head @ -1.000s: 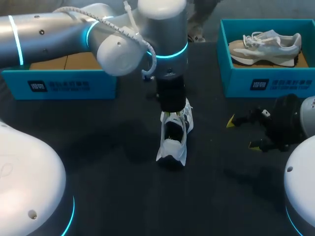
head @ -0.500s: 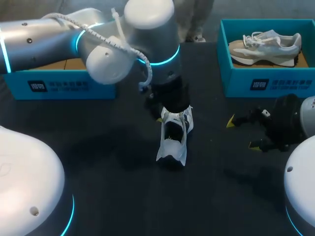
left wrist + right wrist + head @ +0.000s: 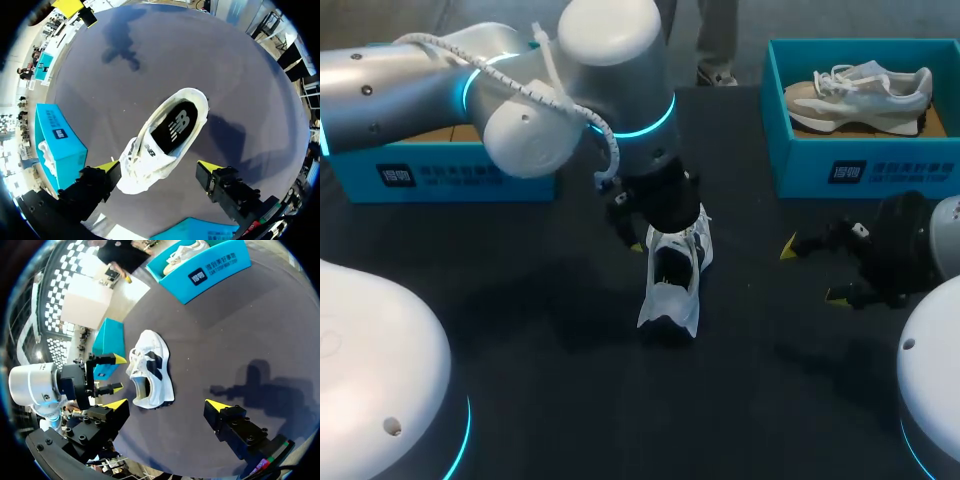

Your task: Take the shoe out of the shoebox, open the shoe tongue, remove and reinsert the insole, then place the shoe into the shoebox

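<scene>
Here, the white shoe (image 3: 672, 280) stands on the dark table (image 3: 560, 380) near its middle, outside both boxes. Its opening faces up, and in your left wrist view the shoe (image 3: 165, 137) shows a dark insole (image 3: 174, 126) lying inside it, with the laces bunched at the end nearest the camera.

Your left arm comes in from the left and hangs over the far end of the shoe. In the head view its wrist hides most of the left gripper (image 3: 638, 247). In the left wrist view the left gripper (image 3: 159, 169) has its two yellow tips spread wide, one on each side of the laced end. It holds nothing. From the right wrist view, the same left gripper (image 3: 111, 373) sits just beside the shoe (image 3: 150, 371) with a clear gap between its fingers. You cannot tell whether a tip brushes the shoe.

Your right gripper (image 3: 813, 271) hangs high over the table, well apart from the shoe on its right side. Its fingers are spread wide too, with nothing between them, as its own view confirms for the right gripper (image 3: 166, 404).

The left shoebox (image 3: 440, 170), blue, sits at the far left of the table. The right shoebox (image 3: 860, 165), also blue, sits at the far right and holds a beige shoe (image 3: 865, 90).
</scene>
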